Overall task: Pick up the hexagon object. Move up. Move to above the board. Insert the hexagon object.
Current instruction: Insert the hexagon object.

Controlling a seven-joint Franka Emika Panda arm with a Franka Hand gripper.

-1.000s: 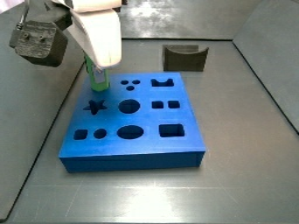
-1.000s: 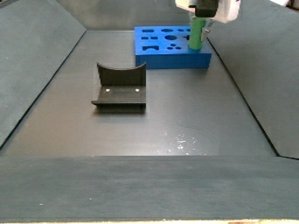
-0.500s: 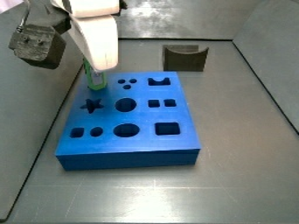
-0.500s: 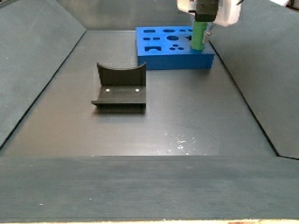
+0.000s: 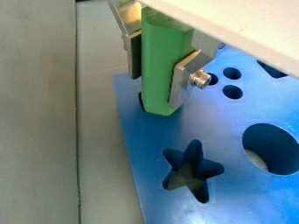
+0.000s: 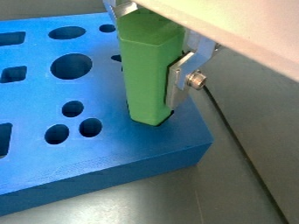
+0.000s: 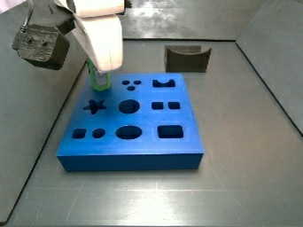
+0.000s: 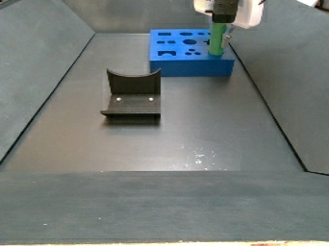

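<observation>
Your layout: the board [image 7: 133,124] lies flat on the tray floor [image 7: 236,177]. The gripper [image 7: 99,82] stands over its far-left corner, hexagon object [image 5: 163,70] upright between its fingers [image 5: 187,74], beside the star cutout [image 5: 191,169]. Fixture [image 7: 187,58] behind, apart.

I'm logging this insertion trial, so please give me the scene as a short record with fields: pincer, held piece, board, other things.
pincer: above the board's corner, shut on the peg
held piece: light green, tall matte hexagon peg, upright, lower end at a cutout near the board's edge; how deep it sits cannot be told
board: large flat bright blue slab with star, round and square cutouts, lying on the grey floor
other things: dark notched block, apart from the board
</observation>
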